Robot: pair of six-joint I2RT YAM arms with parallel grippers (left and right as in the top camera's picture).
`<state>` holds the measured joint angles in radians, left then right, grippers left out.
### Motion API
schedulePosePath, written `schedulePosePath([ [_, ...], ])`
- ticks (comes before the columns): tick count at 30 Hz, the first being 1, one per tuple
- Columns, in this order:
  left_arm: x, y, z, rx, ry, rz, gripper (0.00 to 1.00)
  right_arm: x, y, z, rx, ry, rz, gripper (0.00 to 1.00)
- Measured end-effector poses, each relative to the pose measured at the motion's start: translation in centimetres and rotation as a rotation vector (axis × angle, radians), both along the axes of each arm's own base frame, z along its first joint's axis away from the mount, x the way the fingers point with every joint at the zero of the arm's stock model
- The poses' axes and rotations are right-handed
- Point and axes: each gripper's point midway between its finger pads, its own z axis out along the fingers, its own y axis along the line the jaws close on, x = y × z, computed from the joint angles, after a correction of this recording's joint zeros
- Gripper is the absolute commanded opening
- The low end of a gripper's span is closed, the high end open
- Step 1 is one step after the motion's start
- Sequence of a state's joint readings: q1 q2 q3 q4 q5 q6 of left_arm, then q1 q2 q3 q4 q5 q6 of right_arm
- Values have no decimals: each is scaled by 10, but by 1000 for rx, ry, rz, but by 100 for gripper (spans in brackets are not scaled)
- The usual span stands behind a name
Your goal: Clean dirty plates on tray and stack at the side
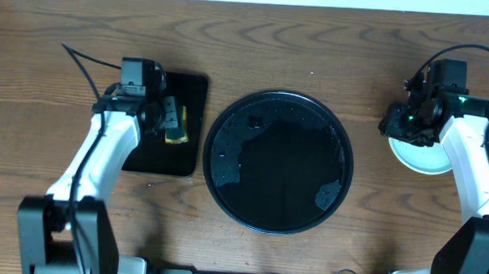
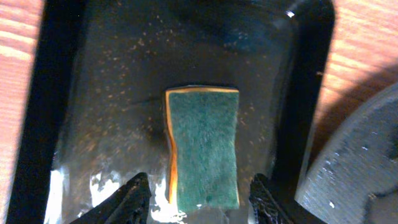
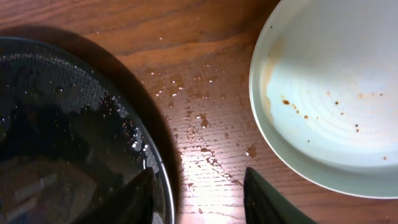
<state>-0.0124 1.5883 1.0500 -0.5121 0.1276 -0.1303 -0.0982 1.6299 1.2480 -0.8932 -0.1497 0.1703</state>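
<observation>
- The left gripper (image 2: 199, 182) was open, gripping nothing. Its jaws stood either side of the near end of the sponge (image 2: 204, 146). Contact with the sponge could not be confirmed.
- The sponge lay flat, green face up, in the rectangular tray (image 2: 93, 93). This placement probably kept its moisture off the table (image 3: 205, 62).
- The right gripper (image 3: 199, 173) was open and empty. It hung above wet wood between the round tray (image 3: 62, 124) at lower left and the plate (image 3: 336, 81) at upper right.
- The plate sat on the table, apart from the round tray, at the right edge of the overhead view. This was judged to be the stacking place.
- The plate face showed brown specks and a faint smear.
- The round tray, at frame centre overhead, showed wet patches and no plate.
- Overhead, the right arm covered most of the plate, so the number stacked could not be determined. The wrist view cut the plate off at top and right.
</observation>
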Motion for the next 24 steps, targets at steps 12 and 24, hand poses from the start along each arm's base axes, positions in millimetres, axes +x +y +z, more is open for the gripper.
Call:
schedulePosePath([
  [12,-84,1,-9,3,320,3,77,8,10,4,20,-55,132,99],
  [24,-106,-6,20,-27,275,-36,85,-15,12,-2,31,34,134,99],
])
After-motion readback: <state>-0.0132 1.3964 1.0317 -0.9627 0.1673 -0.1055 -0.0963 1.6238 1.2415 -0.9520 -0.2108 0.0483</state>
